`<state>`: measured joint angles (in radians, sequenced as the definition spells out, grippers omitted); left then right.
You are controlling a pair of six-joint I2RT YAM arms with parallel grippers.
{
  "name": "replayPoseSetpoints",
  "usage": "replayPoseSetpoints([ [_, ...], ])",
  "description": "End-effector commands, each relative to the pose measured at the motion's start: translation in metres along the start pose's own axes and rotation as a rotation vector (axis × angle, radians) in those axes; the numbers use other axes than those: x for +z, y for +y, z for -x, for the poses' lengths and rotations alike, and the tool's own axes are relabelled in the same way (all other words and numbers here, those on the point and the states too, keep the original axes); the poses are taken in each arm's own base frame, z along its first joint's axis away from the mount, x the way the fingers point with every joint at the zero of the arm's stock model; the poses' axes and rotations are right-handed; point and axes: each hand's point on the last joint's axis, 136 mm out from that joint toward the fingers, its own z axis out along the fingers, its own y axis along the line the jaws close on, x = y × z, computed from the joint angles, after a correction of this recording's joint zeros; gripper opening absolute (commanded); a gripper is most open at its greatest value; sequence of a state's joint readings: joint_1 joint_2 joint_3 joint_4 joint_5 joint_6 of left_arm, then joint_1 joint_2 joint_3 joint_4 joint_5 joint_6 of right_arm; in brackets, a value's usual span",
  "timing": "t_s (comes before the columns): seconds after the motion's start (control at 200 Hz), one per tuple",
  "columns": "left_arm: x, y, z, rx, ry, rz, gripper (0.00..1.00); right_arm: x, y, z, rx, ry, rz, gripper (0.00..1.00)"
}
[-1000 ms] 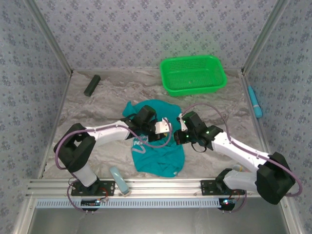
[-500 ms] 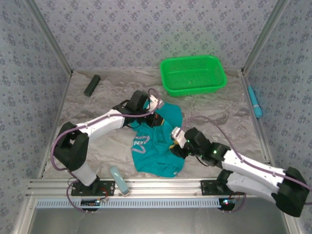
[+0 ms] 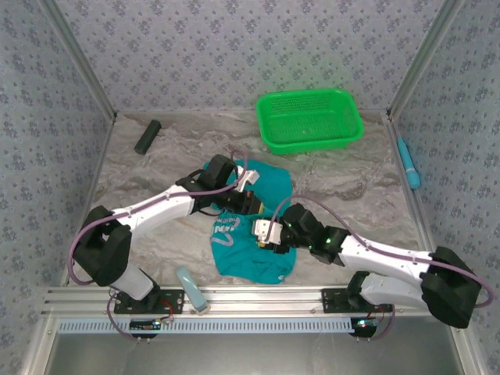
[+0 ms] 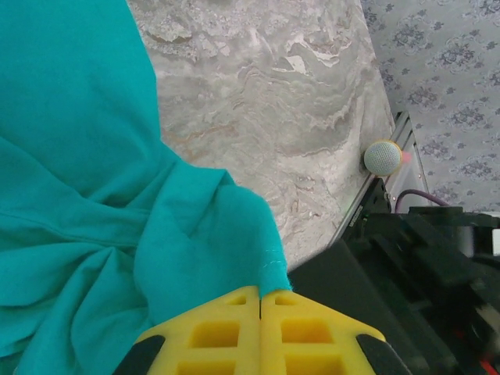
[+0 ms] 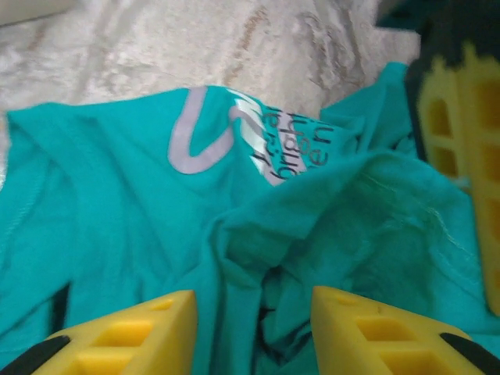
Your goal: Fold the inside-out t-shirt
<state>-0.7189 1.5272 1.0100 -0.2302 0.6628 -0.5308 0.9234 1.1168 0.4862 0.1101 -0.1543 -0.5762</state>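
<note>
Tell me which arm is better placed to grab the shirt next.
Right. The right gripper is open over the shirt's bunched middle, free to pinch. The left gripper is shut on a shirt fold, so it's probably busy holding.

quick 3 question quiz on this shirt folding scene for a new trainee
1. True or false: the left gripper is shut on the crumpled teal cloth t-shirt.
2. The bright green plastic mesh basket sits: A) at the far edge of the table; B) under the shirt; C) beside the arm bases.
3. Fill in: the right gripper hangs over the shirt with its jaws ____.

Key: 1 true; 2 A; 3 open.
</note>
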Motion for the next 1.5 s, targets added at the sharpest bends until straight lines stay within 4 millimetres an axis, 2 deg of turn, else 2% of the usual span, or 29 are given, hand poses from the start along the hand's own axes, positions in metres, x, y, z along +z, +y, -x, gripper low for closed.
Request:
replayPoseSetpoints([
  [0.0,-0.008,-0.01,-0.001,-0.015,-0.012,-0.048,0.0,0.004,-0.013,0.018,0.02,-0.135,-0.046,0.46],
  [0.16,-0.004,-0.011,-0.004,-0.055,-0.012,-0.09,0.0,0.009,-0.011,0.018,0.047,-0.213,0.013,0.46],
  [0.27,-0.003,-0.01,-0.002,-0.064,-0.026,-0.09,0.0,0.017,-0.001,0.018,0.023,-0.231,0.081,0.46],
  [0.595,-0.005,-0.013,0.003,-0.095,-0.048,-0.106,0.0,0.049,-0.007,0.011,0.031,-0.207,0.099,0.45],
  [0.685,-0.006,-0.014,0.004,-0.097,-0.053,-0.112,0.0,0.055,-0.005,0.011,0.026,-0.21,0.118,0.4],
  [0.735,-0.007,-0.015,0.005,-0.096,-0.054,-0.114,0.0,0.056,-0.003,0.012,0.024,-0.215,0.127,0.3],
  [0.805,-0.009,-0.012,0.005,-0.097,-0.058,-0.102,0.0,0.053,0.0,0.014,0.009,-0.22,0.146,0.14],
  [0.984,-0.018,0.024,0.003,-0.083,-0.079,0.079,0.0,0.037,0.01,0.014,-0.117,-0.124,0.15,0.02],
  [1.159,-0.011,0.065,0.001,-0.15,-0.091,0.18,0.0,0.017,0.009,0.018,-0.395,0.147,0.06,0.0],
  [1.279,0.001,0.087,0.0,-0.195,-0.077,0.227,0.0,0.002,-0.004,0.014,-0.575,0.4,-0.051,0.0],
  [1.424,0.015,0.099,0.006,-0.215,-0.068,0.235,0.0,-0.015,-0.014,0.018,-0.726,0.607,-0.121,0.0],
  [1.499,0.022,0.101,0.007,-0.223,-0.059,0.227,0.0,-0.019,-0.008,0.027,-0.759,0.625,-0.115,0.0],
])
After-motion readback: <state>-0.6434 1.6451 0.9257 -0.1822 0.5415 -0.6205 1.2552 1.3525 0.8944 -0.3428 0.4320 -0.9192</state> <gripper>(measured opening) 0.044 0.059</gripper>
